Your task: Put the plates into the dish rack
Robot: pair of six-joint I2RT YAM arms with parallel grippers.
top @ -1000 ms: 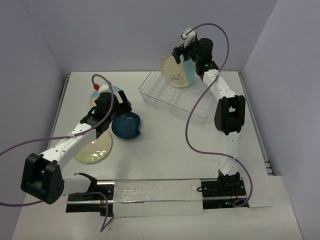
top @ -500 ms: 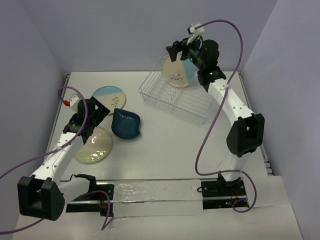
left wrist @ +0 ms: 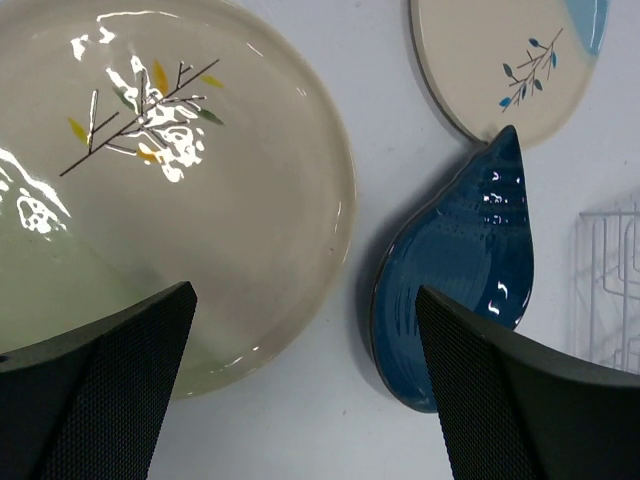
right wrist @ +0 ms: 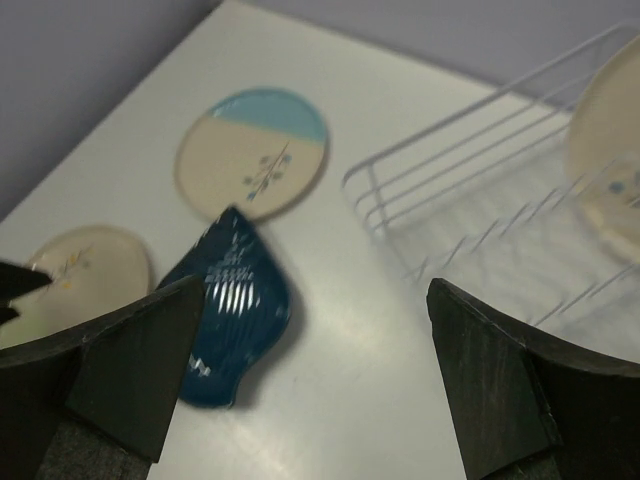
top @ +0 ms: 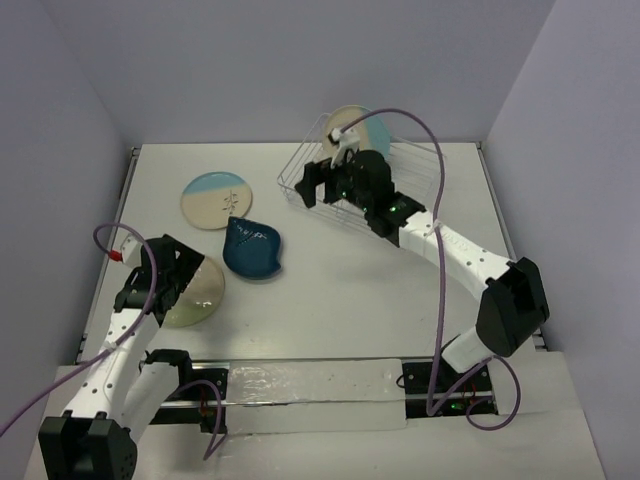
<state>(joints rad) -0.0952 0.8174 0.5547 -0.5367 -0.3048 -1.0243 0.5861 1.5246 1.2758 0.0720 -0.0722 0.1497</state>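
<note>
1. Standing on edge at the far end of the dish rack [right wrist: 460,200], one cream-and-blue plate [top: 358,125] is seen above the wires.
2. Three plates are laid flat on the left half of the table [top: 330,300], well apart from the rack.
3. A second cream-and-blue plate [top: 217,200], marked with a dark sprig, is placed farthest back.
4. A dark blue plate [top: 250,248], drawn to a point at one end, is set just in front of it. Its tip reaches that plate's rim; whether the two touch cannot be told.
5. A cream plate [left wrist: 170,180] with a yellow-green sprig is found nearest the left arm, just beside the dark blue one but apart from it.
6. The left gripper [left wrist: 305,300] is held above the cream plate's near edge, its fingers spread wide and nothing pinched between them.
7. The right gripper [right wrist: 318,300] is held in the air in front of the rack, pointed toward the three plates, its fingers likewise spread wide and empty.
</note>
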